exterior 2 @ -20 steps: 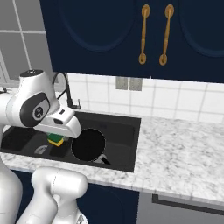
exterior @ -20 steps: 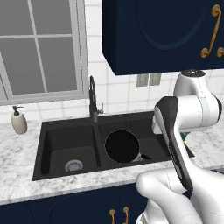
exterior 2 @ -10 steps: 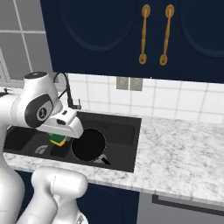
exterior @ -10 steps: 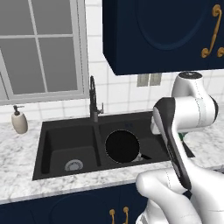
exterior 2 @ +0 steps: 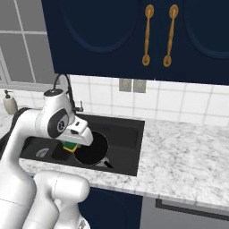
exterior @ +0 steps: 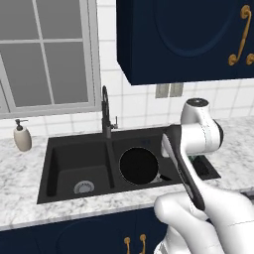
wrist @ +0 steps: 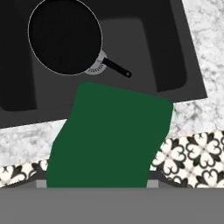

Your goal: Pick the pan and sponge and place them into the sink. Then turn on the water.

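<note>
Hand view: the gripper [exterior 2: 71, 144] is gripping the green sponge [wrist: 109, 138], which is hanging above the sink's [exterior: 59, 149] front rim and marble counter [wrist: 26, 142]. Beyond, the black pan [wrist: 64, 36] is lying in the right basin, partly covering the drain [wrist: 97, 65]; the arched tap [exterior: 105, 111] is standing behind.

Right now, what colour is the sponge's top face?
Dark green, clearest in the hand view: the sponge sits in the gripper.
</note>
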